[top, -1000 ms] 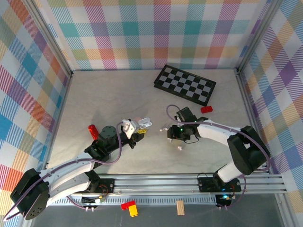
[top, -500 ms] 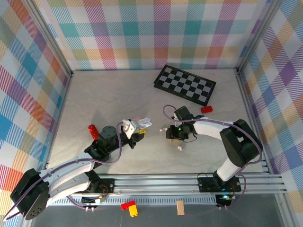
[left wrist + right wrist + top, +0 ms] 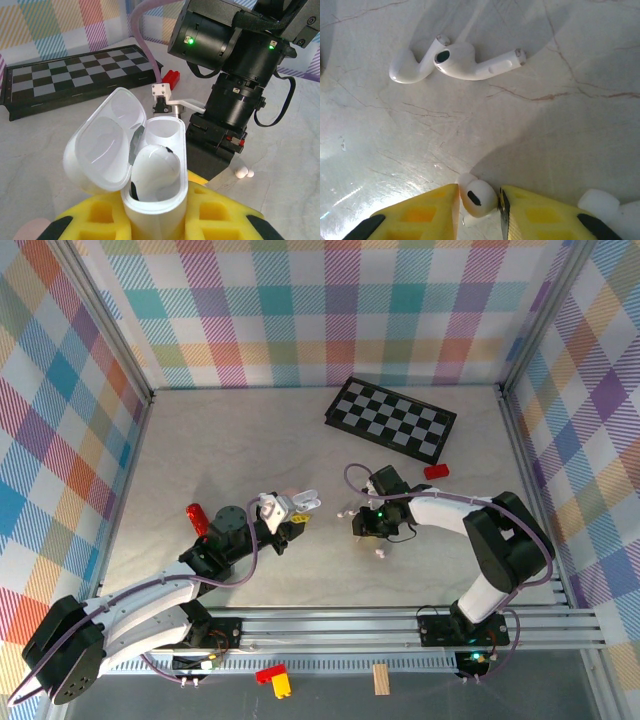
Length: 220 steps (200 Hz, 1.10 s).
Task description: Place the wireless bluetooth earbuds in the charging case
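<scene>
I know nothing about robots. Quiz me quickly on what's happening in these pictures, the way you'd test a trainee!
1. True or false: the lid of the charging case is shut.
2. What sits between the fingertips of the right claw? A) a coin B) an earbud C) a chess piece
3. Which claw grips the case, by the robot's own sides?
Key: 1 false; 2 B; 3 the left claw.
</scene>
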Motion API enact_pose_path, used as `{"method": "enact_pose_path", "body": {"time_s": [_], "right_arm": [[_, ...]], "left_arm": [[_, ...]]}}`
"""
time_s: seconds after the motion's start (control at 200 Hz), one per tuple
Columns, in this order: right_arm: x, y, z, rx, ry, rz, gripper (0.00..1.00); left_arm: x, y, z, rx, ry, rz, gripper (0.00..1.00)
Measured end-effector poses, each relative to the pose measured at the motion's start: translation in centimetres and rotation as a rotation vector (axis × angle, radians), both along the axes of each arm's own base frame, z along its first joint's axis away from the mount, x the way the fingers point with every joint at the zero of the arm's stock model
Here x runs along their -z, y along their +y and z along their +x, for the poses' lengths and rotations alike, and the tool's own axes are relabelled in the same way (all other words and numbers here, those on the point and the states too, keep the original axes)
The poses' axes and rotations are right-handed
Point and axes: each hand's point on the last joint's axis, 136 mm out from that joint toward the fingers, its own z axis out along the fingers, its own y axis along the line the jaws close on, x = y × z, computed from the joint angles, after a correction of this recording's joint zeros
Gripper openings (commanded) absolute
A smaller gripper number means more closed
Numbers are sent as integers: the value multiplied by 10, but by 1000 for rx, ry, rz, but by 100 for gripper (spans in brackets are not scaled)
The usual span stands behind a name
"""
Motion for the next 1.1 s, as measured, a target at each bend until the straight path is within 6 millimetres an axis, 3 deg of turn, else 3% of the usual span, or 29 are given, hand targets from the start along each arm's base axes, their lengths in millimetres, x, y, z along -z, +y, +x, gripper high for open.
{"method": "enact_pose_path", "body": {"time_s": [0.23, 0.465, 0.62, 0.82, 0.935, 1.1], "right_arm": [[-1, -1, 1, -7, -24, -24, 21], [-12, -9, 0, -23, -147, -50, 21], [-44, -13, 9, -19, -322, -23, 21], [-106, -11, 18, -40, -588, 49, 20], [-140, -8, 17, -71, -712, 89, 20], [-170, 4, 10, -160, -827, 107, 20]], "left_arm": [[0, 0, 0, 0, 0, 0, 11], [0, 0, 0, 0, 1, 1, 12], [6, -1, 1, 1, 14, 12, 12], [19, -7, -1, 34, 53, 35, 12], [21, -14, -2, 69, 71, 40, 12], [17, -25, -2, 121, 83, 39, 12]]}}
